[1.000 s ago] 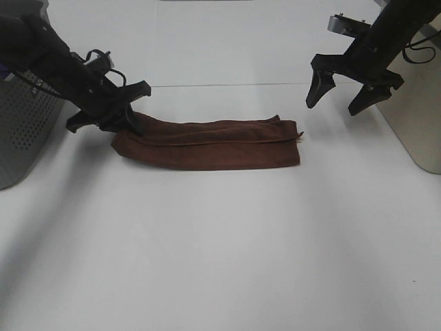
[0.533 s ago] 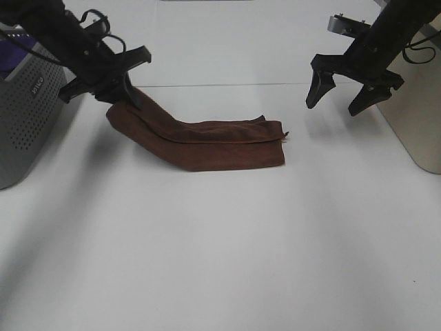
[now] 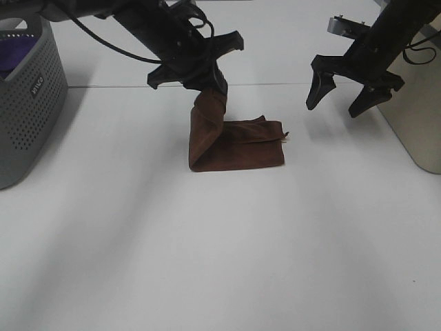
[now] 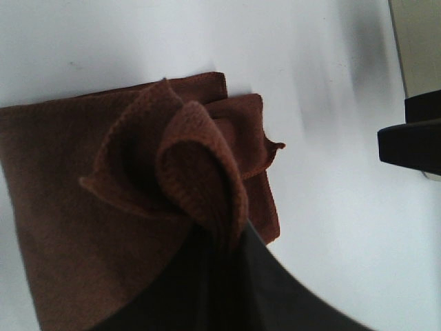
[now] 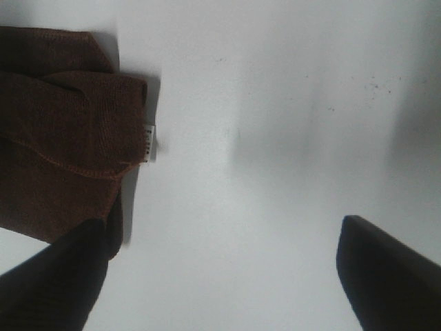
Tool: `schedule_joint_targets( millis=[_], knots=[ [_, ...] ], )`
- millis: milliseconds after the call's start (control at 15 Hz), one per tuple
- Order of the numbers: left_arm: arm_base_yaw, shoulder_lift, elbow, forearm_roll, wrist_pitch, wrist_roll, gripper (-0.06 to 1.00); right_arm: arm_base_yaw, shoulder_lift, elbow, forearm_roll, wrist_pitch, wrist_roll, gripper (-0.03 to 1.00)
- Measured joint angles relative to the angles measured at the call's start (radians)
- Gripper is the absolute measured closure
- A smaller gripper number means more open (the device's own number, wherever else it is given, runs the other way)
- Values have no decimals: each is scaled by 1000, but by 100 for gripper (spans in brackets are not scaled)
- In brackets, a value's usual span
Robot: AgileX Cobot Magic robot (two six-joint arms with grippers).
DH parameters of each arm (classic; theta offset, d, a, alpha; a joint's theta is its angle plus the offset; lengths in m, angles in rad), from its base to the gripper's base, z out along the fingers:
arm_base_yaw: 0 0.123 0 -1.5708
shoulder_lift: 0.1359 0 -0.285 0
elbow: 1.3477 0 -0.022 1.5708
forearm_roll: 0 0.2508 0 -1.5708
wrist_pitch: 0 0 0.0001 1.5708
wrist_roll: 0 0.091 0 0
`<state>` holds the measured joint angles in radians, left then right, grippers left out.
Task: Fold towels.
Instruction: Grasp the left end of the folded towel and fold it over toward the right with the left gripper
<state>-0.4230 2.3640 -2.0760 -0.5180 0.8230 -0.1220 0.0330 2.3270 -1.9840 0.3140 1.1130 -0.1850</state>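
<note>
Swinging in from far left, left tool [image 3: 209, 86] clamps towel [image 3: 238, 148] end above its middle; right tool [image 3: 333, 105] wide. Fold half-made.

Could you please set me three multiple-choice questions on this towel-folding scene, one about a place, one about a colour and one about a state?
1. Where does the grey basket stand in the high view?
A) at the far left
B) at the far right
C) in the middle, by the near edge

2. What colour is the towel?
A) white
B) brown
C) blue

3. How is the right gripper?
A) shut on the towel
B) shut on nothing
C) open, holding nothing

Answers:
1 A: the basket sits at the left edge of the table.
2 B: the cloth shows dark brown in every view.
3 C: its fingers stand spread above bare table, right of the towel. Only the left gripper pinches the cloth, at its raised end.
</note>
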Motion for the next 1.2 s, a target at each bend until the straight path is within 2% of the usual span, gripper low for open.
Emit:
schedule_joint_targets(
  millis=[267,467,800,1200],
  knots=[
    [-57,62,0,-44,-159,-3,91,0,0,0,1,0,6,10],
    [-68,78,0,-50,-214,-3,87,0,0,0,2,0,7,10],
    [-74,94,0,-100,-236,-3,66,0,0,0,2,1,7,10],
    [-76,95,0,-115,-256,-3,40,0,0,0,3,1,7,10]
  ],
)
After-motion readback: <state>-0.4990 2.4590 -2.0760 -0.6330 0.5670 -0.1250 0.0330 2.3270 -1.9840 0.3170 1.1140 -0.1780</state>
